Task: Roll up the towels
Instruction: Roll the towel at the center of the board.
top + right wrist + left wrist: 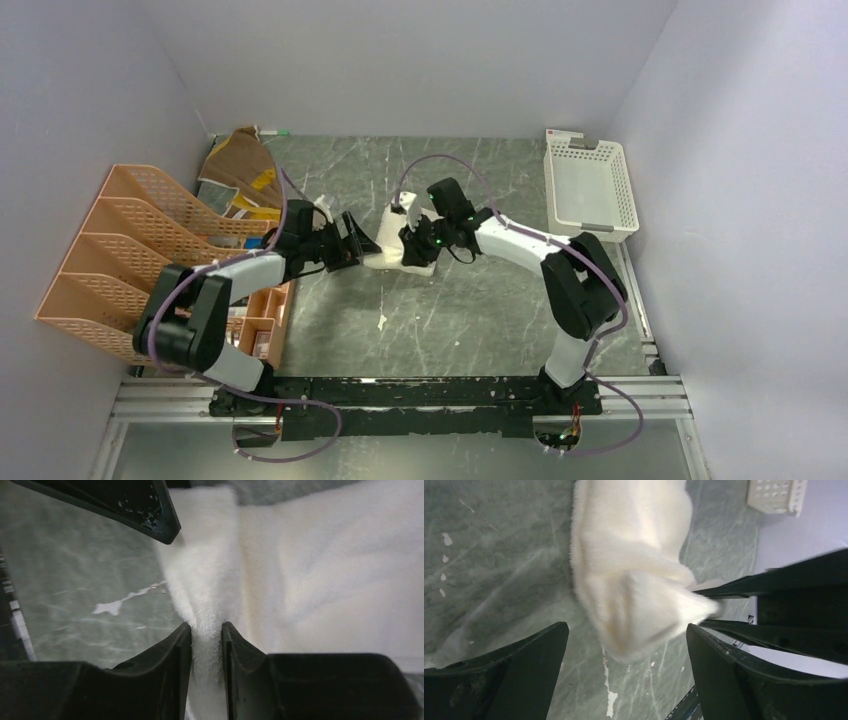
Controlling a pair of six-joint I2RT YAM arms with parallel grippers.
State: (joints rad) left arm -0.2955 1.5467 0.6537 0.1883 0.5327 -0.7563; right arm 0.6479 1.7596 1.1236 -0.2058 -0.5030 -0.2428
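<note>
our right pincer clamps a fold of the cream towel at the centre of the table, our left pincer gapes empty at its nine o'clock; mid-roll, we judge, left grip needed next.

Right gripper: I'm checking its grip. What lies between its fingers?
A fold of the cream towel, pinched by the right gripper; the right wrist view shows it.

cream towel: fluffy cloth | table: smooth marbled grey | basket: white plastic
</note>
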